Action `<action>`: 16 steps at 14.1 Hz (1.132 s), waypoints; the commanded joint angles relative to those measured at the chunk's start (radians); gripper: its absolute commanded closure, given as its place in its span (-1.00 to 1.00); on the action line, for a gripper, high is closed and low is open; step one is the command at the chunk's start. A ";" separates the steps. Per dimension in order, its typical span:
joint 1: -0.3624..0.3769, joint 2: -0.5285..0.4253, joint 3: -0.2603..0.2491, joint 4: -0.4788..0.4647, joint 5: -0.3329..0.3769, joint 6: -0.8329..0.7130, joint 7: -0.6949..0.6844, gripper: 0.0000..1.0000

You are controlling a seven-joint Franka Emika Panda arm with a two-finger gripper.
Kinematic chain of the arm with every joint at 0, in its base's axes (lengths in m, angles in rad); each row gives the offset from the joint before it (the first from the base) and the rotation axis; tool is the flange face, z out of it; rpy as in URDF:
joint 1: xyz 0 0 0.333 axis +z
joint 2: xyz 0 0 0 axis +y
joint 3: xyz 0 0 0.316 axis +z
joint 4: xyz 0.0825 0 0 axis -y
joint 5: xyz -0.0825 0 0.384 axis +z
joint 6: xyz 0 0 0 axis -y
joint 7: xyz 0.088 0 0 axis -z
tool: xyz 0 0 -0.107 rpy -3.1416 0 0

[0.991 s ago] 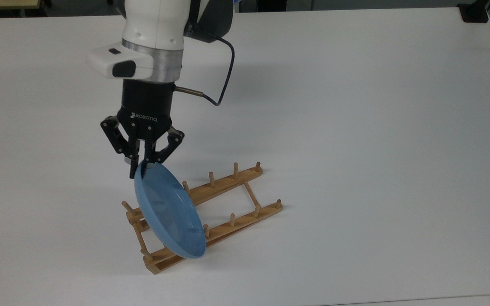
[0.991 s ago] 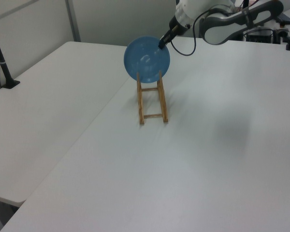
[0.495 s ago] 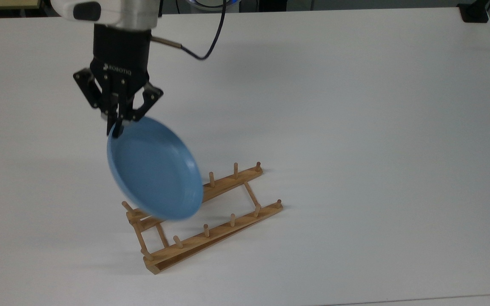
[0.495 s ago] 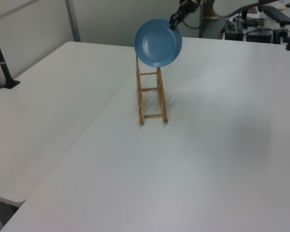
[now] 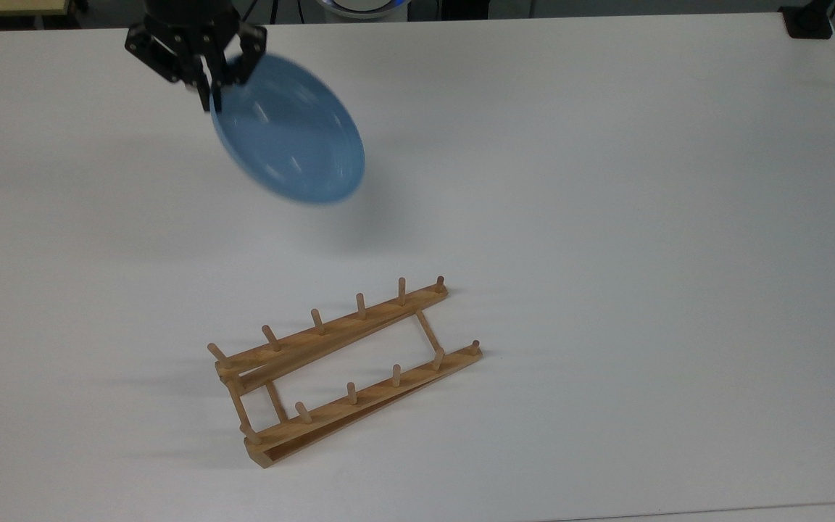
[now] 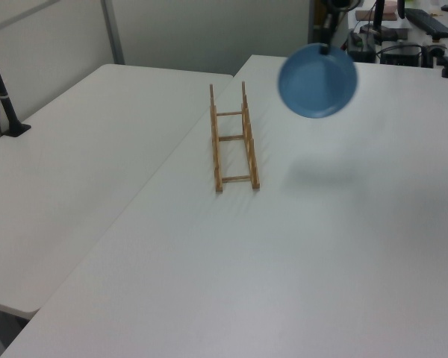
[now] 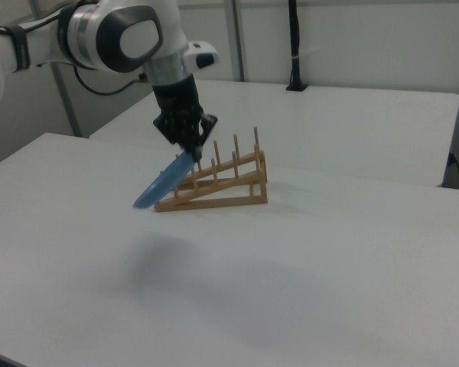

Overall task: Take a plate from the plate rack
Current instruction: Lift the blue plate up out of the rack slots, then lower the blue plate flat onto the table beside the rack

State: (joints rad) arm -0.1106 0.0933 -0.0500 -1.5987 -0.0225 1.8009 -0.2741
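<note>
The light-blue plate [image 5: 288, 130] hangs in the air, tilted, clear of the rack, with my gripper [image 5: 213, 85] shut on its upper rim at the top view's upper left. In the left view the plate [image 6: 317, 80] floats right of the rack with the gripper [image 6: 326, 49] at its top edge. The right view shows the plate [image 7: 163, 183] edge-on below the gripper [image 7: 193, 151]. The wooden plate rack [image 5: 345, 366] stands on the white table with no plate between its pegs; it also appears as the plate rack [image 6: 234, 138] and the plate rack [image 7: 218, 183].
The white table [image 5: 606, 217] stretches wide around the rack. A black clamp mount [image 5: 809, 22] sits at the top view's far right corner. A second table [image 6: 75, 164] adjoins on the left view's left, with a black post [image 6: 1, 89] on it.
The plate, gripped at its rim, has risen out of the rack and travelled up the top view, and rightwards in the left view. The rack has stayed put.
</note>
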 commanded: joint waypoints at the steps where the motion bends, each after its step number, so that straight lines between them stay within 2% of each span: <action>1: -0.073 -0.014 0.002 -0.065 0.059 -0.123 -0.255 1.00; 3: -0.110 0.002 0.001 -0.107 0.108 -0.118 -0.312 0.99; 5: -0.121 0.020 0.001 -0.170 0.113 -0.107 -0.365 0.99; 8: -0.133 0.075 0.002 -0.243 0.116 0.021 -0.361 0.98; 13: -0.123 0.149 0.010 -0.279 0.116 0.150 -0.353 0.98; 14: -0.123 0.155 0.010 -0.279 0.116 0.159 -0.353 0.93; 15: -0.121 0.163 0.010 -0.277 0.116 0.159 -0.353 0.71; 16: -0.124 0.164 0.010 -0.273 0.116 0.158 -0.341 -0.27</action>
State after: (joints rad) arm -0.2336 0.2643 -0.0425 -1.8538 0.0723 1.9292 -0.6150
